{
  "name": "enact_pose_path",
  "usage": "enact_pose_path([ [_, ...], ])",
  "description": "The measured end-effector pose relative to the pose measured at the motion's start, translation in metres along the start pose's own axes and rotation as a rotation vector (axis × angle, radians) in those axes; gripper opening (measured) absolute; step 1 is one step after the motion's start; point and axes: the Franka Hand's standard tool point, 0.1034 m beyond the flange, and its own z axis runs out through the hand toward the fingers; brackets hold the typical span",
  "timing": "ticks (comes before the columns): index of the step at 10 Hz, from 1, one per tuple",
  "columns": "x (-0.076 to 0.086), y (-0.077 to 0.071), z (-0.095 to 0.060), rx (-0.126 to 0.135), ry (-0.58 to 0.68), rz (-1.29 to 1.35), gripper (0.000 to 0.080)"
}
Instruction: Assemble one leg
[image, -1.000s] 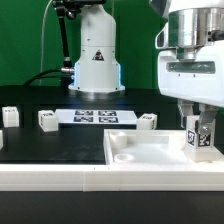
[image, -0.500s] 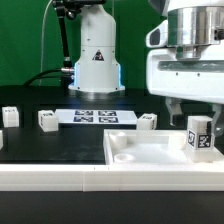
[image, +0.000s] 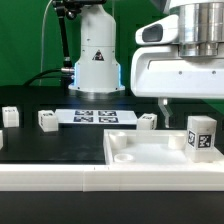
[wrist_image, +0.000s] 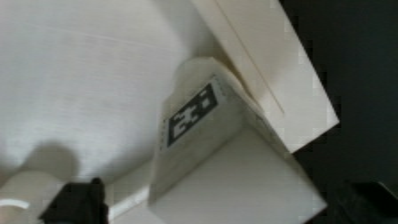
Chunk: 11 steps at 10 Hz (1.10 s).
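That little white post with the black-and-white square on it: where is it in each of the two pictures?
Exterior view: the leg stands upright at the exterior view's right, in the corner of the white tray, free below the raised gripper.
Wrist view: the leg fills the middle, seen from above, tag showing, beside the tray's raised rim.
Shared landmark: the tray's rim.

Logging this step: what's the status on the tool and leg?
Tool raised above the leg, holding nothing; jaw state unclear. Leg upright at the tray's corner. Nothing in the way.
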Motion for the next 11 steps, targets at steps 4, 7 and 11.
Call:
enact_pose_path([
  [4,-0.0095,-0.006,0.0028,-0.01,0.011,-0.273,0.0649],
  [7,-0.0104,-0.0037,0.0038,-0.011,0.015,-0.315,0.0638],
  [11,-0.0102,-0.0031,0.004,-0.011,0.015,-0.305,0.0289],
])
